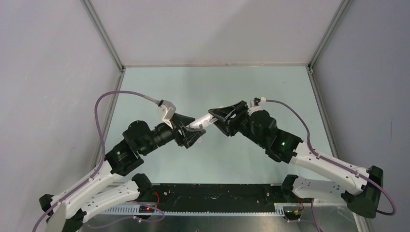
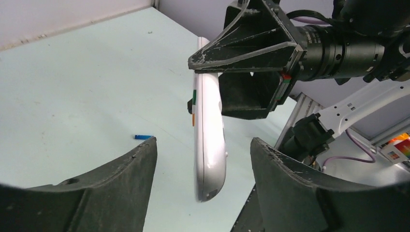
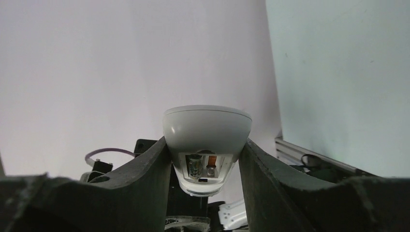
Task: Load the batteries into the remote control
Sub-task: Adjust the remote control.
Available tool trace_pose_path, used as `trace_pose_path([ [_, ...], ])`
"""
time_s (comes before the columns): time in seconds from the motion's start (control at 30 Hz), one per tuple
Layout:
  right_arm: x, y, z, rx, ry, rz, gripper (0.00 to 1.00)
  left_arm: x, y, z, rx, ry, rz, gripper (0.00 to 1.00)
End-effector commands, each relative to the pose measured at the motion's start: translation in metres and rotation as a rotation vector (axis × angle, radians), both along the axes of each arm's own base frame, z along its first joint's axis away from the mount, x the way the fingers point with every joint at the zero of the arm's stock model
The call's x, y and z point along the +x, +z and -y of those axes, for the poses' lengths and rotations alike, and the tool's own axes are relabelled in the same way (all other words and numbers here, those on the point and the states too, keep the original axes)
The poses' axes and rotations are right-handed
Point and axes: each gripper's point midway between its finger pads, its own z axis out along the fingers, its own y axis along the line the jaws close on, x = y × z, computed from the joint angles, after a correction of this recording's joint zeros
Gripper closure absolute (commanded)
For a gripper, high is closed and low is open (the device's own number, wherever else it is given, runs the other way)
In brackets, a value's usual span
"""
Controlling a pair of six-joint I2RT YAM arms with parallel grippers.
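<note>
**Operator:** Above the middle of the table (image 1: pixel 212 82) I have the remote control (image 1: pixel 202 122) up in the air between both arms.
**Colleague:** Which one holds it?
**Operator:** My right gripper (image 3: pixel 204 142) pinches it by both edges, and its battery bay (image 3: pixel 203 166) lies open toward that wrist camera. My left gripper (image 2: pixel 204 141) is spread, a finger on either side of the far end, not touching.
**Colleague:** Batteries?
**Operator:** I see the blue battery (image 2: pixel 143 137) lying on the table, well apart from the remote control.

The remote control (image 2: pixel 209 145) is smooth, glossy white plastic; the fingers (image 2: pixel 116 193) are matt black and scuffed; the table (image 2: pixel 72 87) is matt
</note>
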Motion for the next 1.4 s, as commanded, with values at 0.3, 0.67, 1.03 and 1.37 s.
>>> trace_pose_path([
  [0.3,-0.009,-0.024,0.012,-0.252,0.105,0.105,0.92,-0.014,-0.042,0.033,0.085,-0.158,-0.177,0.23],
  [0.67,-0.009,-0.048,0.008,-0.345,0.141,0.071,0.92,-0.015,-0.086,0.048,0.182,-0.209,-0.301,0.69],
  [1.03,-0.007,-0.062,0.016,-0.407,0.120,0.050,0.37,-0.012,-0.100,0.046,0.204,-0.179,-0.339,1.00],
  [1.37,0.010,-0.081,0.075,-0.604,0.072,0.074,0.18,0.017,-0.135,0.017,0.207,0.011,-0.446,1.00],
])
